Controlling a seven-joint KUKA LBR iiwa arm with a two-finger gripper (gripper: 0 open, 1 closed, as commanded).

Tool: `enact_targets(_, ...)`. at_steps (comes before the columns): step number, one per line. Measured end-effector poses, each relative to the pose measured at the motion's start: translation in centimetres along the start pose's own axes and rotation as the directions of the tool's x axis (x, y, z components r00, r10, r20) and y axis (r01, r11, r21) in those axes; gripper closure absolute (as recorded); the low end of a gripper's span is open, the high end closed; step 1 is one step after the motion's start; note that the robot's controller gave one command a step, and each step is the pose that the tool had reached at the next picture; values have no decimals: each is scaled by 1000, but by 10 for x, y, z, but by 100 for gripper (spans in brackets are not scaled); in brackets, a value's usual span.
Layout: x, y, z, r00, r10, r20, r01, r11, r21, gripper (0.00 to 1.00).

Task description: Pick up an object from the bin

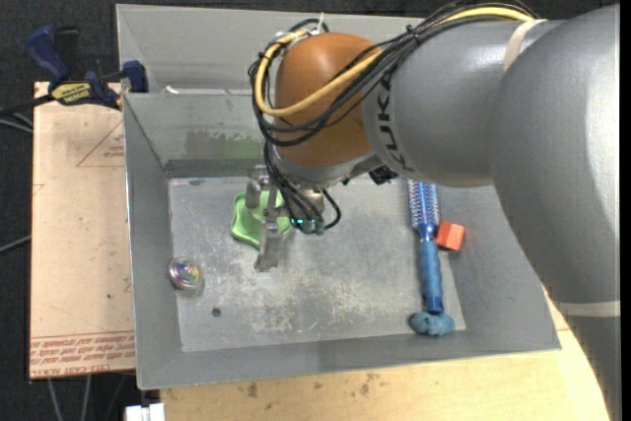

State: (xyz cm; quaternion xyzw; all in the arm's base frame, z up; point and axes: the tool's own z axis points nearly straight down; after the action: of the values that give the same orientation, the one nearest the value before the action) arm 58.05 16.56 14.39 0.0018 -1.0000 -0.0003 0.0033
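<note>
Our jaws sit at the green thing (244,220) left of middle in the bin (335,306); their gap we cannot tell.

Bright, even overhead light; sheen on the arm (463,113), soft shadow on the bin (345,306) floor.

Overhead, slightly oblique, above bin (335,311)

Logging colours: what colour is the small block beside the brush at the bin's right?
The block is orange; the camera view shows it best.
</note>
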Motion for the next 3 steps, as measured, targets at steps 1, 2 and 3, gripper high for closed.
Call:
enact_targets(1,-62,-8,66,978,210,7,-210,978,-4,0)
enact_targets(2,70,-30,75,981,196,0,-196,981,1,0)
enact_targets(3,95,34,74,970,244,9,-244,970,-6,0)
